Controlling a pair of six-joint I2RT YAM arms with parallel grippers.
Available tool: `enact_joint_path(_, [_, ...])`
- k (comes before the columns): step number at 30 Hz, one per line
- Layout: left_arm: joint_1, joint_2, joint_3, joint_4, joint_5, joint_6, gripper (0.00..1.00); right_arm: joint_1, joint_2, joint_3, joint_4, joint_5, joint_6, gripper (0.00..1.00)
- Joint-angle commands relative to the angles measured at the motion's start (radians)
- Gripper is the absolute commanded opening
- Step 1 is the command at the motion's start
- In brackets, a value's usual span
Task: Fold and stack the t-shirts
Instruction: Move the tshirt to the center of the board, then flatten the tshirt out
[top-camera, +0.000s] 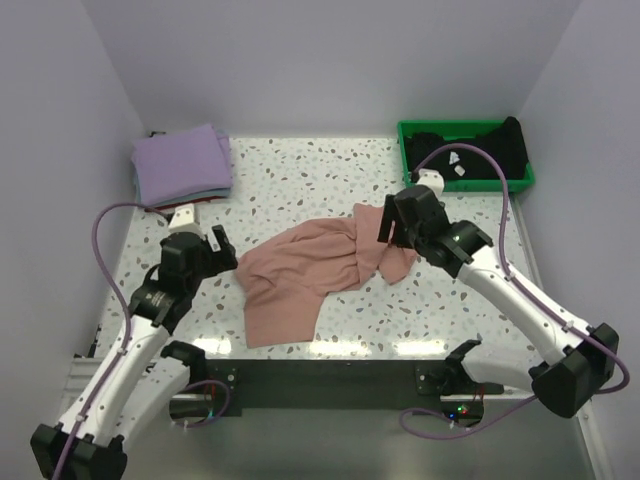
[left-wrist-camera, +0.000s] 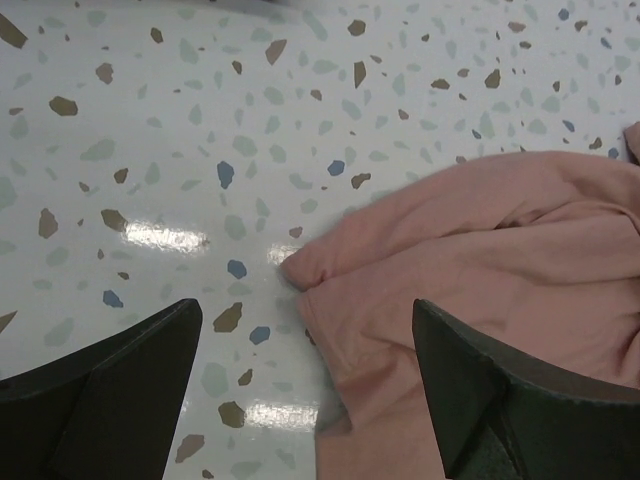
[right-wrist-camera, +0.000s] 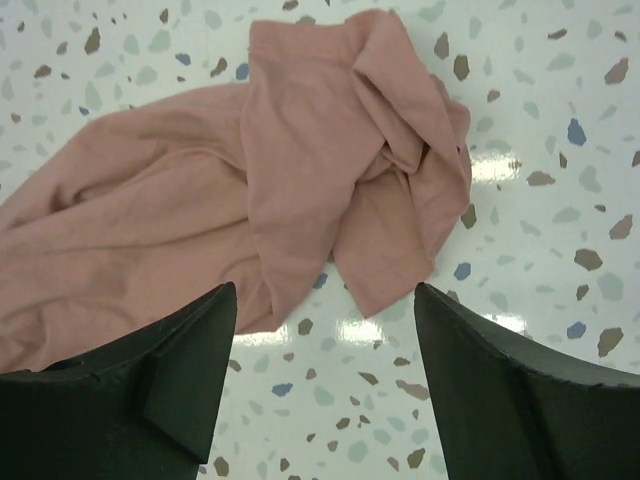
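A salmon-pink t-shirt (top-camera: 310, 268) lies crumpled on the middle of the speckled table. It also shows in the left wrist view (left-wrist-camera: 480, 270) and the right wrist view (right-wrist-camera: 300, 180). My left gripper (top-camera: 222, 250) is open and empty above the shirt's left edge. My right gripper (top-camera: 388, 222) is open and empty above the shirt's bunched right end. A folded lavender t-shirt (top-camera: 182, 162) lies at the back left, on top of other folded cloth. A black t-shirt (top-camera: 480, 148) lies in the green tray (top-camera: 405, 150) at the back right.
White walls close the table on the left, back and right. A dark bar (top-camera: 330, 375) with the arm bases runs along the near edge. Purple cables loop from both arms.
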Motion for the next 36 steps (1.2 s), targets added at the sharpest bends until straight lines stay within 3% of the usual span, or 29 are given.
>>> enact_joint_path(1, [-0.03, 0.096, -0.008, 0.063, 0.015, -0.001, 0.91, 0.005, -0.055, -0.088, 0.018, -0.083, 0.046, 0.74])
enact_joint_path(5, [-0.055, 0.168, -0.04, 0.112, 0.099, -0.056, 0.91, 0.005, -0.05, -0.229, 0.112, -0.186, 0.123, 0.72])
enact_joint_path(9, [-0.064, 0.184, -0.104, 0.125, 0.13, -0.095, 0.91, 0.005, 0.001, -0.262, 0.195, -0.207, 0.135, 0.71])
enact_joint_path(16, [-0.067, 0.26, -0.143, 0.135, 0.125, -0.138, 0.95, 0.005, 0.147, -0.167, 0.232, -0.241, 0.074, 0.7])
enact_joint_path(26, [-0.067, 0.272, -0.198, 0.275, 0.207, -0.168, 0.95, 0.004, 0.378, -0.007, 0.284, -0.235, -0.007, 0.69])
enact_joint_path(32, [-0.067, 0.341, -0.207, 0.351, 0.24, -0.173, 0.87, 0.004, 0.533, 0.103, 0.244, -0.166, -0.03, 0.68])
enact_joint_path(36, [-0.067, 0.401, -0.192, 0.384, 0.237, -0.168, 0.68, 0.002, 0.596, 0.155, 0.206, -0.109, -0.026, 0.61])
